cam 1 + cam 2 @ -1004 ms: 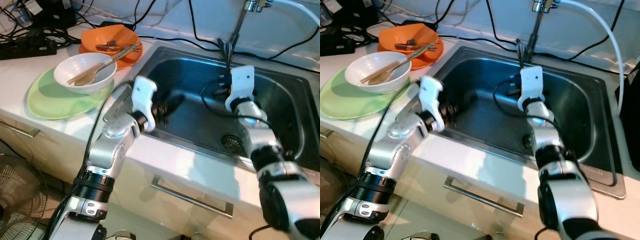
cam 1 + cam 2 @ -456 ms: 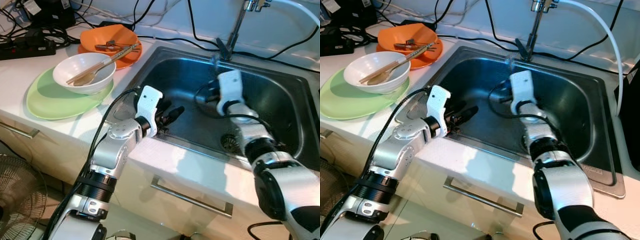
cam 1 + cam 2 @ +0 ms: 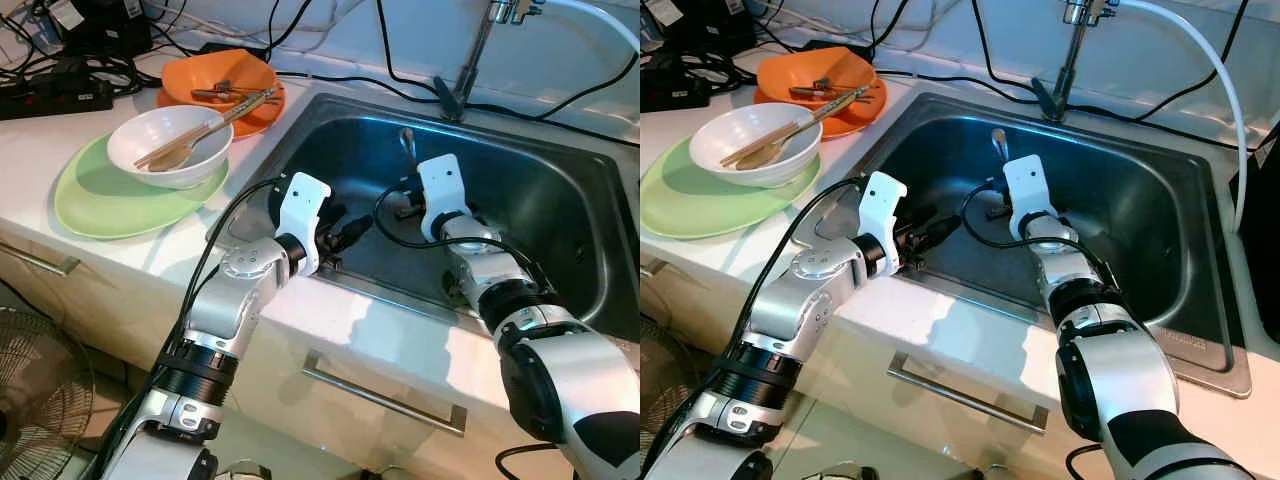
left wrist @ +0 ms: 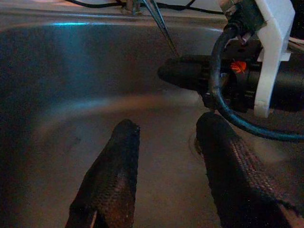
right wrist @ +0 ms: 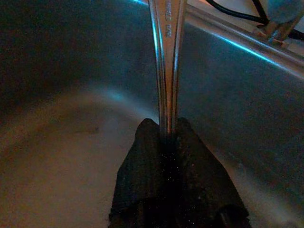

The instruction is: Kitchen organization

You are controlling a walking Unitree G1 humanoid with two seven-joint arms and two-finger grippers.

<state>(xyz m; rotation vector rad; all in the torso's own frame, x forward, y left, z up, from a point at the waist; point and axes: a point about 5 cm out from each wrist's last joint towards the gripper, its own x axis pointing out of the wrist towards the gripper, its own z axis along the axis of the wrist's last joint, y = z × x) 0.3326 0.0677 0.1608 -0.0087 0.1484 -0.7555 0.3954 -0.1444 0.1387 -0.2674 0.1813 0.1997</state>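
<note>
Down in the sink (image 3: 560,200), the right pincer (image 5: 166,142) pinches a spoon (image 5: 166,61) by its thin handle, and the spoon stands up from the black fingers (image 5: 142,175). It looks like a light, hard, smooth metal spoon, so it may slip or twist. Holding nearer its middle seems safer. The left pincer (image 4: 166,171) is spread wide and holds nothing, low in the sink just beside the right one.
</note>
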